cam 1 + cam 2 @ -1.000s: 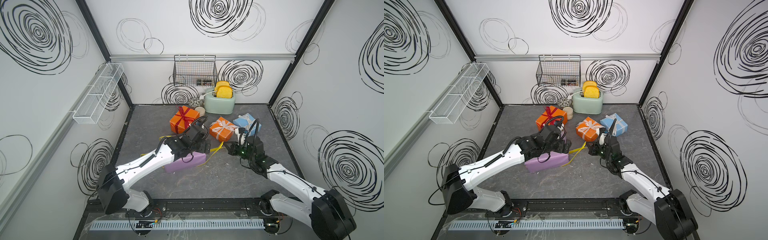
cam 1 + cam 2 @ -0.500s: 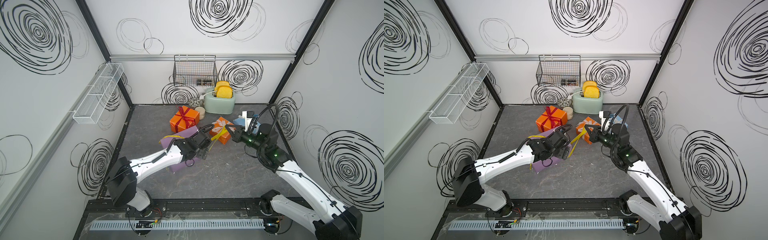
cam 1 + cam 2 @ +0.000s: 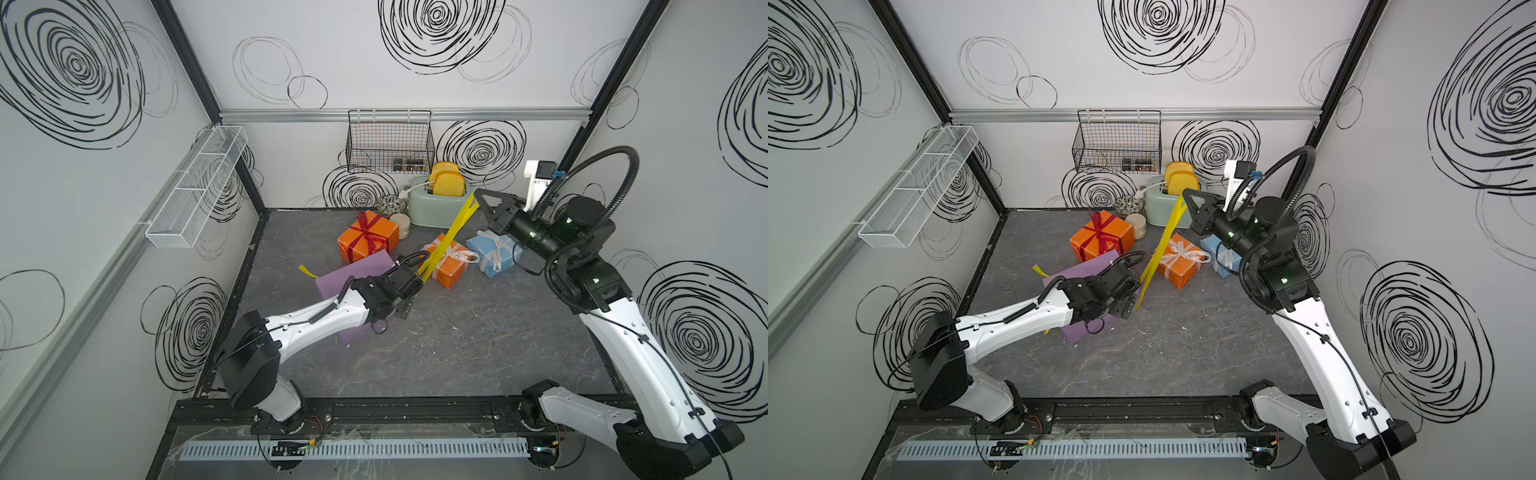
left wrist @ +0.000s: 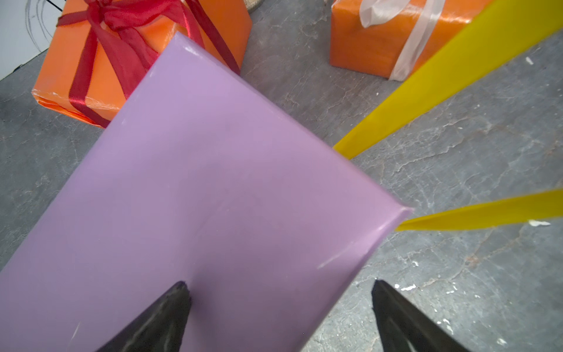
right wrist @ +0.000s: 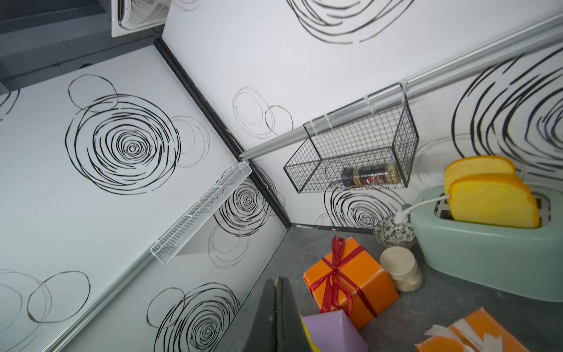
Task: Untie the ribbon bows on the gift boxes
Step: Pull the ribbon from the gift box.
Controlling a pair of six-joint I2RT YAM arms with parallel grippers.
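R gripper (image 3: 478, 192), held high by the toaster (image 3: 436, 210), pinches the yellow ribbon (image 3: 446, 237) taut down to the purple box (image 3: 349, 276) edge; L gripper (image 4: 278, 286) spread wide over that box's corner, open floor (image 3: 478, 345) twd the arm bases

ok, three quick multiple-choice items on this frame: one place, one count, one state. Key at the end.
1. Where is the light-blue box?
A. beside the white-ribboned orange box
B. in the far left corner
C. at the near edge

2. How many orange boxes?
A. one
B. two
C. three

3. The right gripper is:
A. open, empty
B. shut on the yellow ribbon
C. shut on a white bow

Key:
1 A, they sit side by side.
2 B, the white-ribboned one plus a red-ribboned orange box.
3 B, the right wrist view shows the fingers closed with yellow between them.
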